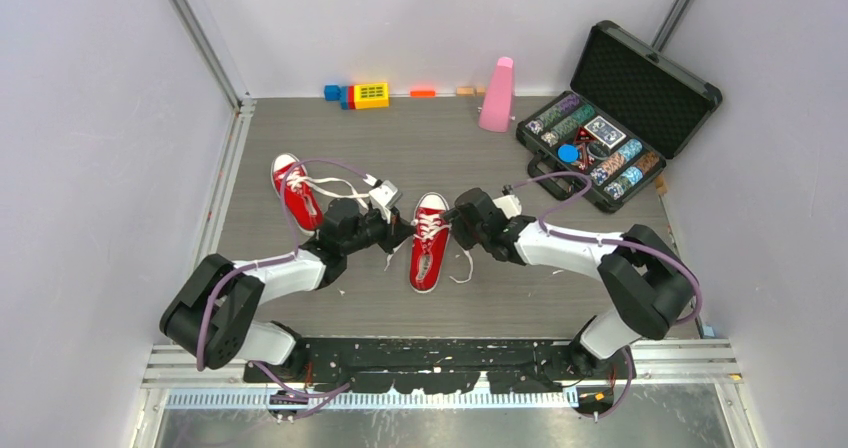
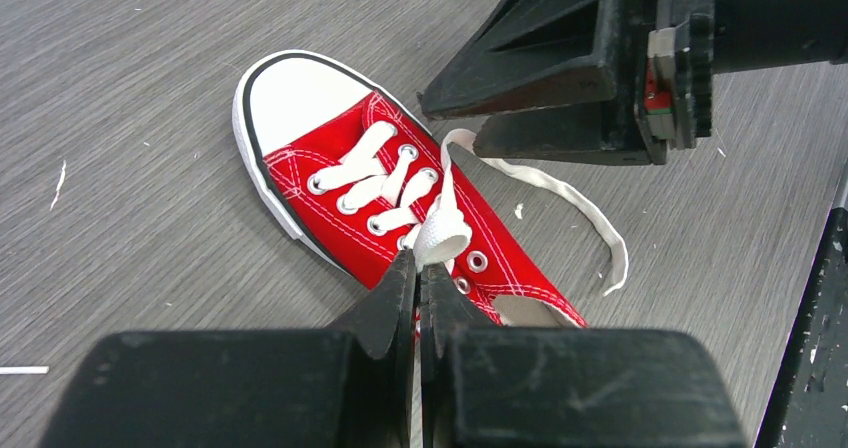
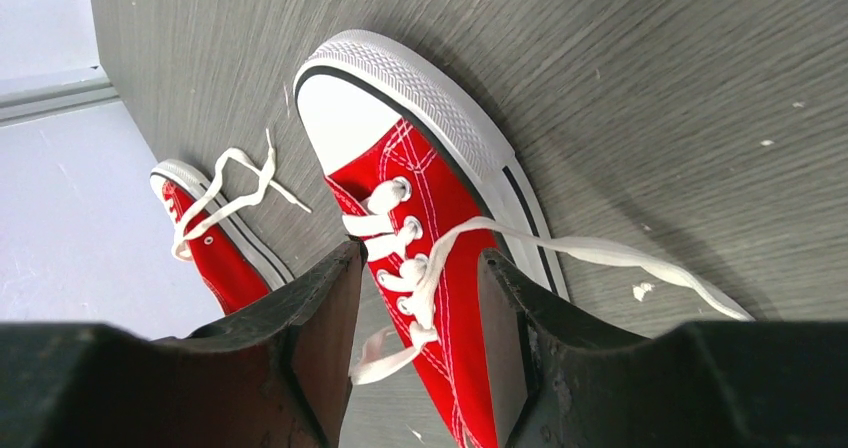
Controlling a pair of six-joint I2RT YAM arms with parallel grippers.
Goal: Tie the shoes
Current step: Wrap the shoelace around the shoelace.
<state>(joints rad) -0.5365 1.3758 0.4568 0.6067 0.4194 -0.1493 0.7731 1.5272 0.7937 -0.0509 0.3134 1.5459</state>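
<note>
One of the shoes, a red sneaker (image 1: 430,253) with a white toe cap, lies in the middle of the table, toe pointing away. My left gripper (image 1: 400,230) is at its left side, shut on a fold of its white lace (image 2: 442,236) just above the eyelets, as the left wrist view (image 2: 420,268) shows. From the right, my right gripper (image 1: 458,223) hangs open over the same shoe (image 3: 450,208), fingers on either side of the laced part (image 3: 420,258) and holding nothing. Another lace end (image 3: 620,258) trails on the table. The other shoe (image 1: 296,190) lies further back on the left, laces loose.
An open black case of poker chips (image 1: 610,138) stands at the back right. A pink cone-shaped object (image 1: 497,95) and coloured blocks (image 1: 360,95) line the back wall. White walls close in the table on the left, back and right.
</note>
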